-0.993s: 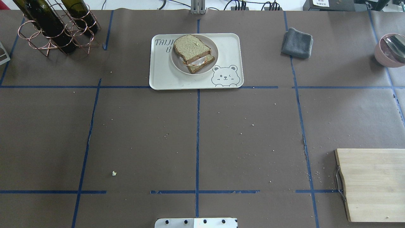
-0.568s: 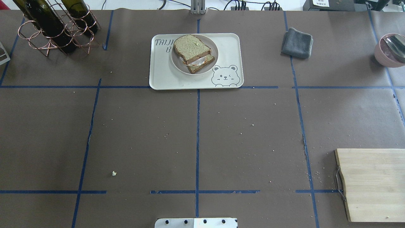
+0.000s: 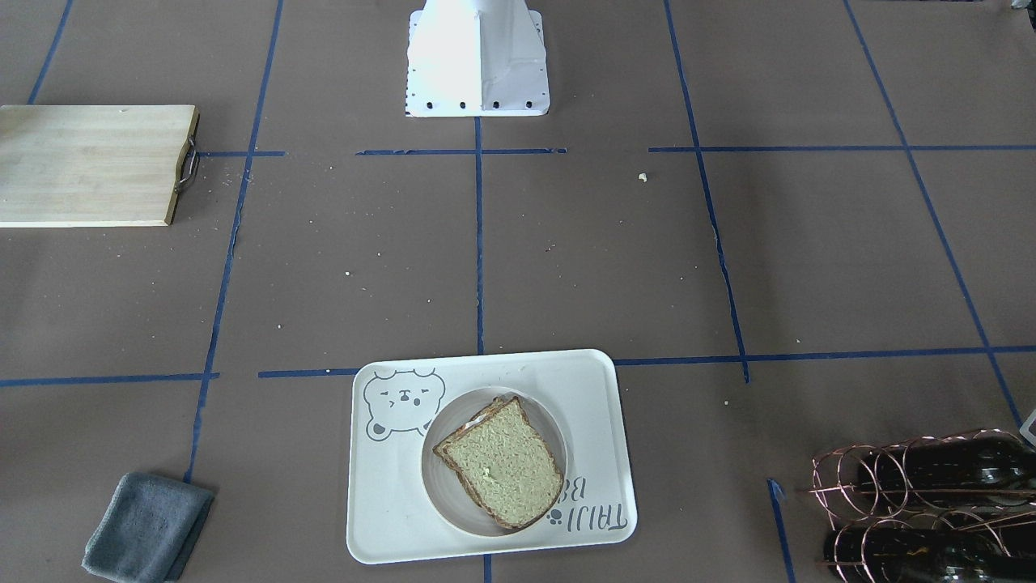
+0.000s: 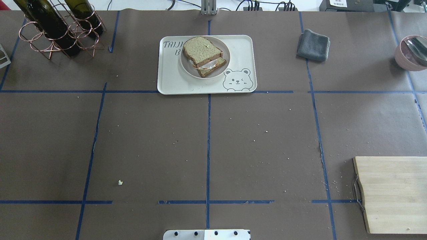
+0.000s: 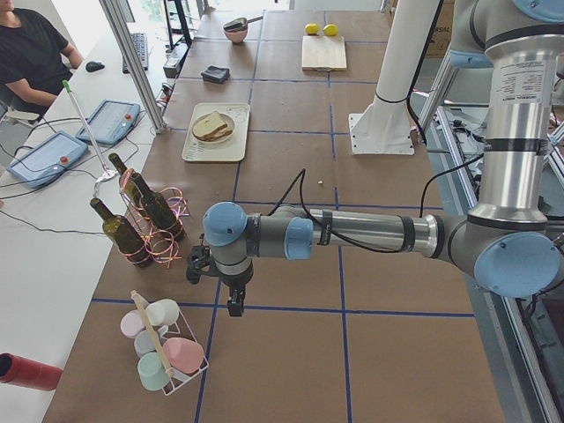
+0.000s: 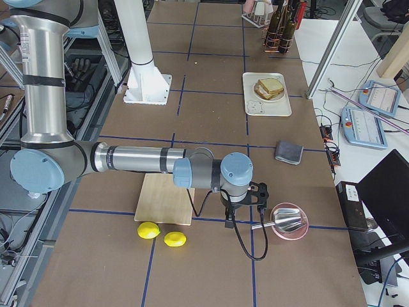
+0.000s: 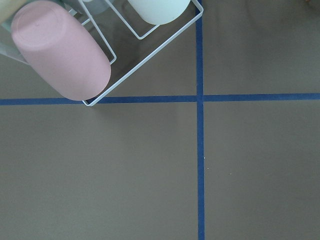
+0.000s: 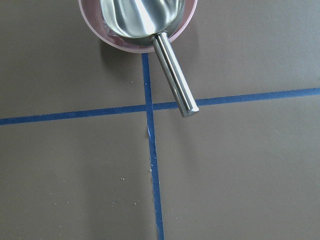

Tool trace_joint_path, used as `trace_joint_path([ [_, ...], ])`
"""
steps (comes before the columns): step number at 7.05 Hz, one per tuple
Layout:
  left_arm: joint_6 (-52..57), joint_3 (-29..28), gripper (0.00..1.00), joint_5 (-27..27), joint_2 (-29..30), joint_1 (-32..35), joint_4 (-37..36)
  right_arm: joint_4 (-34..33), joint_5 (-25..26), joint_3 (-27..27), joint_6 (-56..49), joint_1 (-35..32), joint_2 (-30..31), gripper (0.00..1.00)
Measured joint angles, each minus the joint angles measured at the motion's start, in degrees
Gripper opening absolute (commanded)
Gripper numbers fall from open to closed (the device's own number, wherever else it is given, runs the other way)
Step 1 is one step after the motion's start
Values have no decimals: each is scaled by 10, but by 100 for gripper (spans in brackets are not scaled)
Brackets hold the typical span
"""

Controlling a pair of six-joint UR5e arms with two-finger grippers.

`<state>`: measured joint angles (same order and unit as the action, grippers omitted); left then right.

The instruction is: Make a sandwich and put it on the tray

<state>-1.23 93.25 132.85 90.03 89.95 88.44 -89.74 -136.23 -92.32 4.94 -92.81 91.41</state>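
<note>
The sandwich [image 4: 203, 53] lies on a small round plate [image 4: 225, 52] that stands on the cream bear tray [image 4: 242, 46] at the table's far middle. A brown-crusted bread slice is on top, with white egg [image 4: 209, 65] showing above the lower slice. It also shows in the front view [image 3: 502, 465]. The left gripper [image 5: 231, 304] hangs over the table's left end, by a cup rack. The right gripper [image 6: 228, 224] hangs at the right end, next to a pink bowl. Both are far from the tray, and I cannot tell whether they are open or shut.
A copper rack with wine bottles [image 4: 60, 26] stands far left. A grey cloth [image 4: 313, 45] lies right of the tray. The pink bowl with a metal scoop [image 4: 412, 53] is far right. A wooden cutting board [image 4: 395, 193] lies near right, with two lemons [image 6: 160, 233] beside it.
</note>
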Motion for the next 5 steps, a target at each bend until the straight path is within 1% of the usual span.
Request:
trace_joint_path([
  [5,-6,2,100,2,1,0,0,0,0,1,0,0,-1,100],
])
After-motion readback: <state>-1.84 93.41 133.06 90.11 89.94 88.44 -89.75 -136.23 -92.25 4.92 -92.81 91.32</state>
